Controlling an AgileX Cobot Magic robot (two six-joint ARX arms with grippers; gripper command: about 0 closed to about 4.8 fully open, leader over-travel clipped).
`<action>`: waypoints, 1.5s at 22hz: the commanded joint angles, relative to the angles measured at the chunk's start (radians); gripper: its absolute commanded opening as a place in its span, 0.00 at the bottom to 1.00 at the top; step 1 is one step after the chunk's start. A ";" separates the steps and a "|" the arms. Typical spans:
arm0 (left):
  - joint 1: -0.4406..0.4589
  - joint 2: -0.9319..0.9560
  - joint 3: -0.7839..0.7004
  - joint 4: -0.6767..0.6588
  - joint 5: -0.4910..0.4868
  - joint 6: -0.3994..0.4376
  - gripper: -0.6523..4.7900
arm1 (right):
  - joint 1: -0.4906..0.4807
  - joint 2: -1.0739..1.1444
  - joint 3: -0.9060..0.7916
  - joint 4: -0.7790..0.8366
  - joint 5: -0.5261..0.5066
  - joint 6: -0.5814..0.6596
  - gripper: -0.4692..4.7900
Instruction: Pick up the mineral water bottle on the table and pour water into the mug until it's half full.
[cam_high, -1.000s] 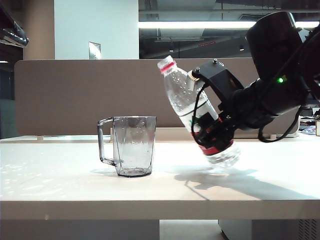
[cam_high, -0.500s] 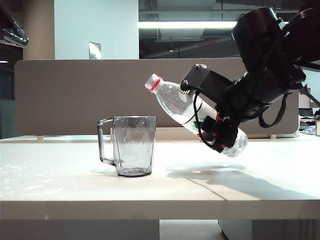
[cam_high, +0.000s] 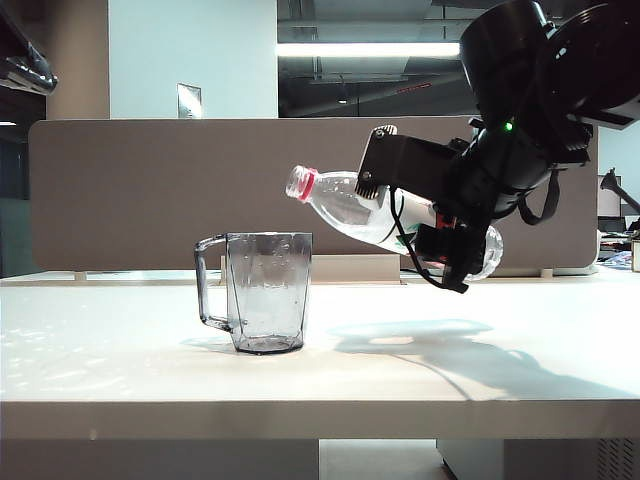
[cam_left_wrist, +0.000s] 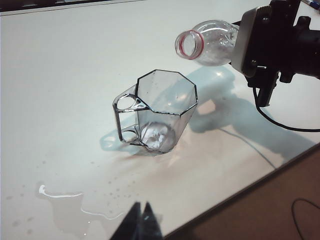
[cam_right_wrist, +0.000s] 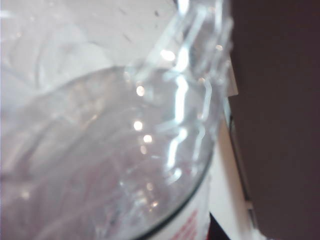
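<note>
The right arm (cam_high: 530, 110) is matte black with bulky rounded joints, a lit green indicator (cam_high: 508, 126), thin black cables (cam_high: 415, 255) and small silver screws near its boxy wrist.

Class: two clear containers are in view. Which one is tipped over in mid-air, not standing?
The clear plastic mineral water bottle, red-ringed, held by the right gripper. The grey-tinted faceted mug stands upright on the white table.

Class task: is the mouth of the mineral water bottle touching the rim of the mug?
Apart. The exterior view shows the mineral water bottle, held tilted by the right gripper, with its mouth clearly above the mug, wall showing between them.
</note>
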 joint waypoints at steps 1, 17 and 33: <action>0.000 -0.001 0.003 0.013 0.000 0.000 0.11 | 0.001 -0.013 0.024 0.048 0.010 -0.079 0.59; 0.000 -0.001 0.003 0.013 0.000 0.000 0.11 | 0.002 -0.013 0.066 0.130 0.032 -0.378 0.59; 0.000 -0.001 0.003 0.013 0.000 0.000 0.11 | 0.000 -0.013 0.112 0.127 0.046 -0.500 0.59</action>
